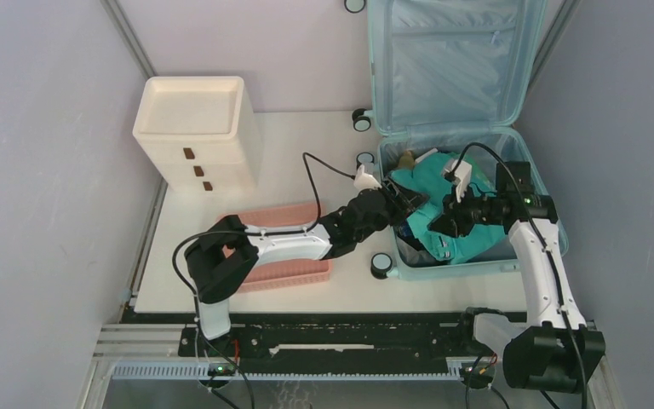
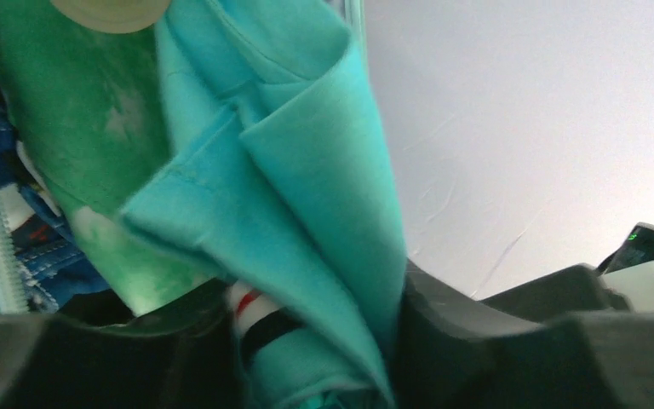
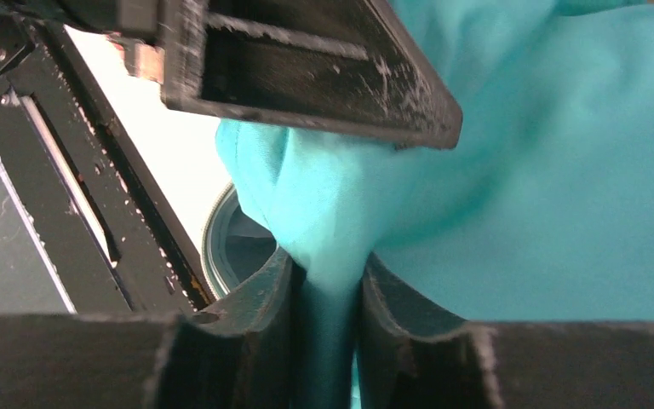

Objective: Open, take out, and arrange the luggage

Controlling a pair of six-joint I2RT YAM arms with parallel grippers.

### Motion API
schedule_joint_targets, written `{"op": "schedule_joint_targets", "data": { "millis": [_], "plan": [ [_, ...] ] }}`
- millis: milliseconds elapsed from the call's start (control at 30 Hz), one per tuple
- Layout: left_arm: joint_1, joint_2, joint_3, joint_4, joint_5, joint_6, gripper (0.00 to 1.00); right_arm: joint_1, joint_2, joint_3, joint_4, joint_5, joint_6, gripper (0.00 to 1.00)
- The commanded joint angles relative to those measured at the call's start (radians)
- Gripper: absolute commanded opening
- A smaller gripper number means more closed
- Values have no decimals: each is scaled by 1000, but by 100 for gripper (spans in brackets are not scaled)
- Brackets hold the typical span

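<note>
Your top camera sits high above and behind the left arm (image 1: 281, 243) and the right arm (image 1: 536, 264). It looks down on the whole table (image 1: 306, 128), with the arm bases at the bottom edge and the open luggage (image 1: 451, 68) up on the right. Your left wrist camera rides just behind the left gripper (image 2: 311, 294) and looks along it, very close to the teal cloth (image 2: 306, 170). Your right wrist camera looks past the right gripper (image 3: 325, 264) in the same way — nose right up against that cloth. All three views share one spot — the cloth in the luggage.
</note>
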Motion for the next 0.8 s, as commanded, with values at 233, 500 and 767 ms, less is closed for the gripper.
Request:
{"op": "schedule_joint_targets", "data": {
  "millis": [233, 500, 767],
  "plan": [
    [10, -131, -65, 71, 13, 274, 1, -158, -56, 78, -176, -250, -190, 77],
    [48, -232, -53, -38, 136, 599, 0, -313, -87, 130, -198, -321, -136, 77],
    [54, -407, -90, -158, 99, 831, 0, -446, -172, 66, 131, -338, 251, 74]
  ]
}}
